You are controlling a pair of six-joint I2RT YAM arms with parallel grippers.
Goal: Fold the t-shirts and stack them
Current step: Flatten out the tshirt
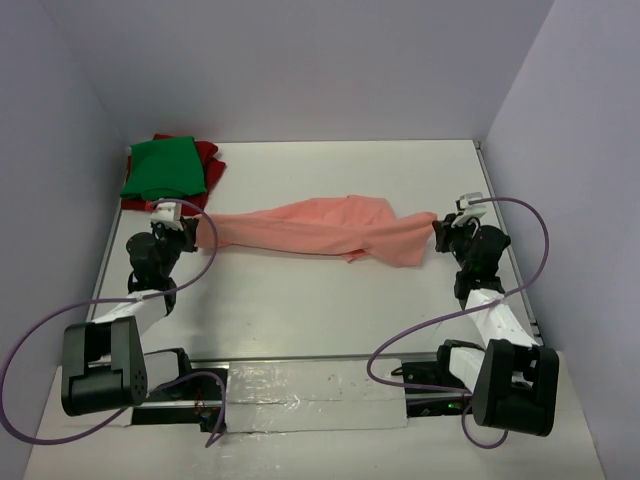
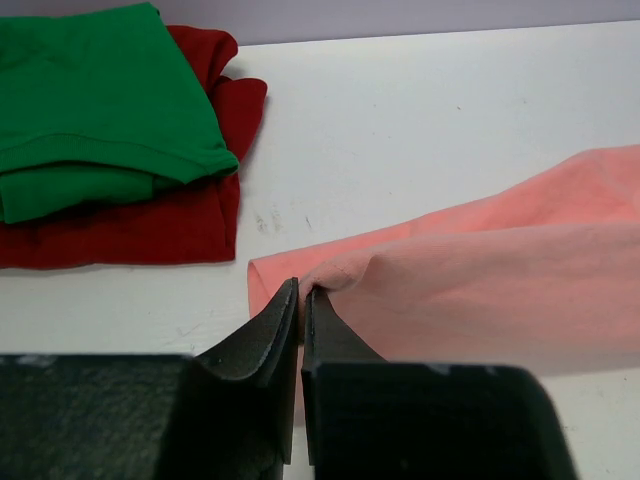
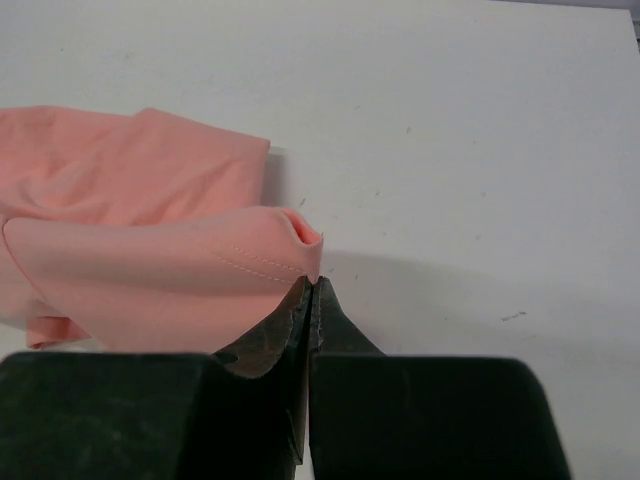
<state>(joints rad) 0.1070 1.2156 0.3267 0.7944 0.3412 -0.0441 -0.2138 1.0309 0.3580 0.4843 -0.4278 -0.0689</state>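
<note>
A salmon-pink t-shirt (image 1: 320, 230) is stretched in a long band across the middle of the table. My left gripper (image 1: 196, 232) is shut on its left end, where the cloth (image 2: 470, 280) bunches between the black fingers (image 2: 265, 335). At the opposite end my right gripper (image 1: 437, 232) is shut on a hemmed edge of the pink shirt (image 3: 150, 260), pinched at the fingertips (image 3: 335, 320). A folded green t-shirt (image 1: 163, 167) lies on a dark red t-shirt (image 1: 207, 158) at the far left corner. Both show in the left wrist view, green (image 2: 90, 110) over dark red (image 2: 150, 225).
White walls close in the table at the left, back and right. The arm bases (image 1: 100, 365) and purple cables (image 1: 420, 340) sit along the near edge. Bare white tabletop (image 1: 320, 300) lies between the shirt and the bases.
</note>
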